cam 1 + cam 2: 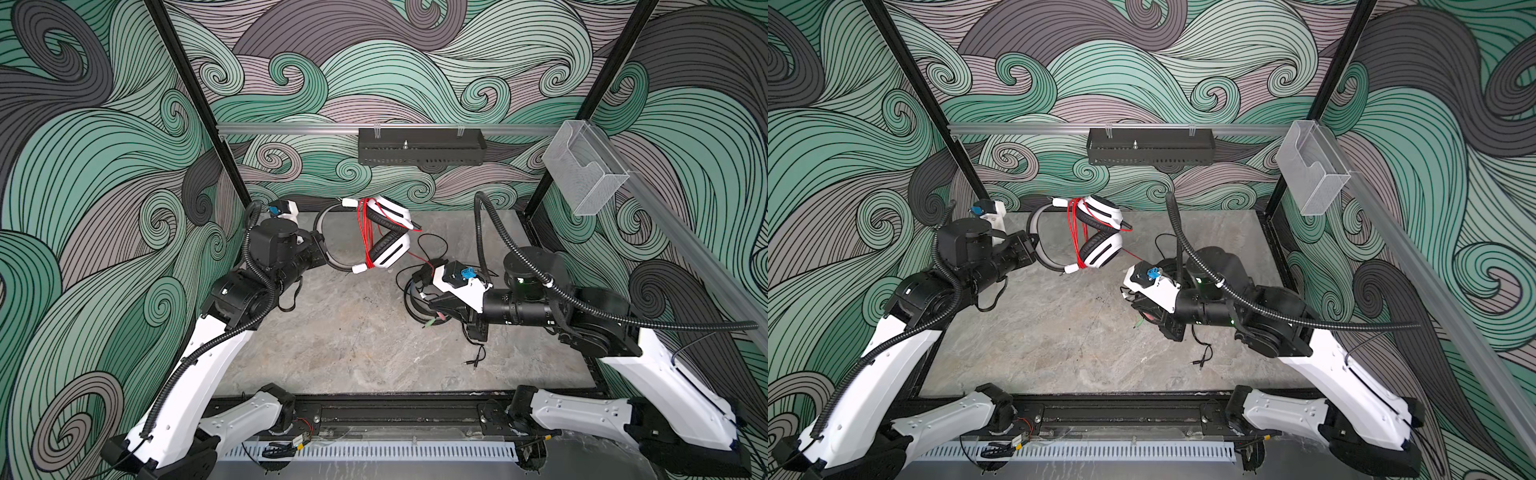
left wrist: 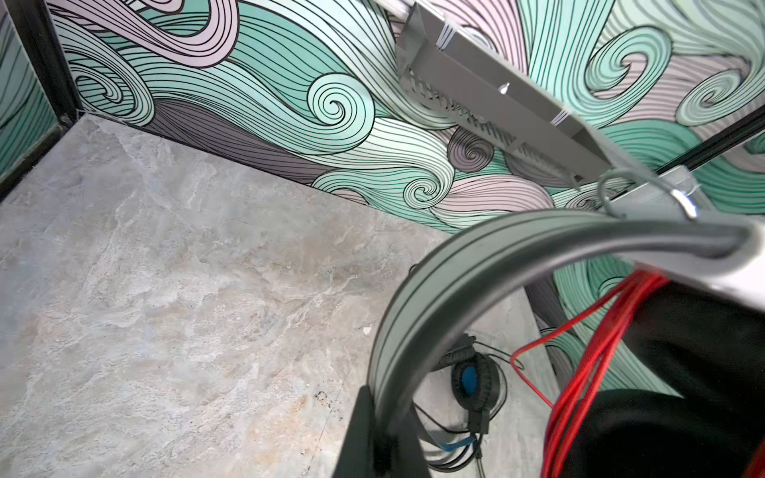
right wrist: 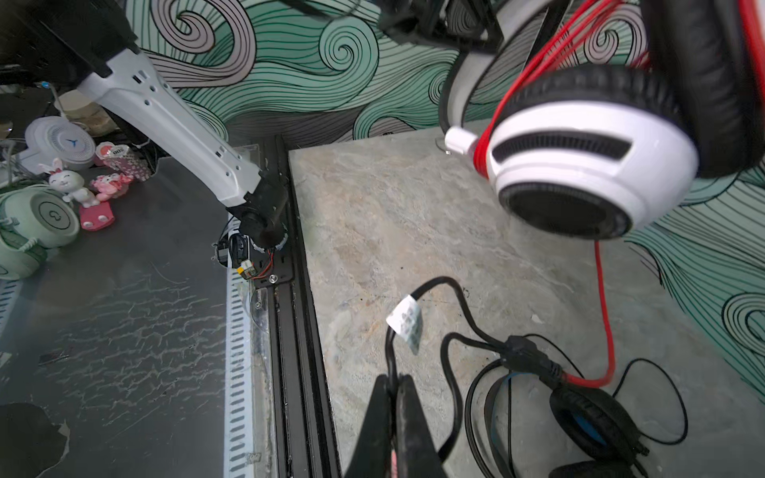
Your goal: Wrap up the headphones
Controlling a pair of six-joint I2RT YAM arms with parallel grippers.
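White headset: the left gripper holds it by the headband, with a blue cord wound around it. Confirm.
Wrong colour: the cord wound around the white headset is red, as the right wrist view shows. The left gripper does hold its headband.

Front and centre: grey marbled tabletop (image 1: 332,349) lies bare, open from the front edge.
Back centre: white over-ear headset with black ear pads (image 1: 392,251) hangs raised, its thin red cord (image 1: 365,237) looped across it.
Right of centre: black headset with blue accents (image 3: 590,418) and its black cord (image 3: 439,280) sprawl on the tabletop.
Right front: two loose jack plugs (image 1: 471,362).
Back wall: black perforated metal tray (image 1: 419,146) overhangs.
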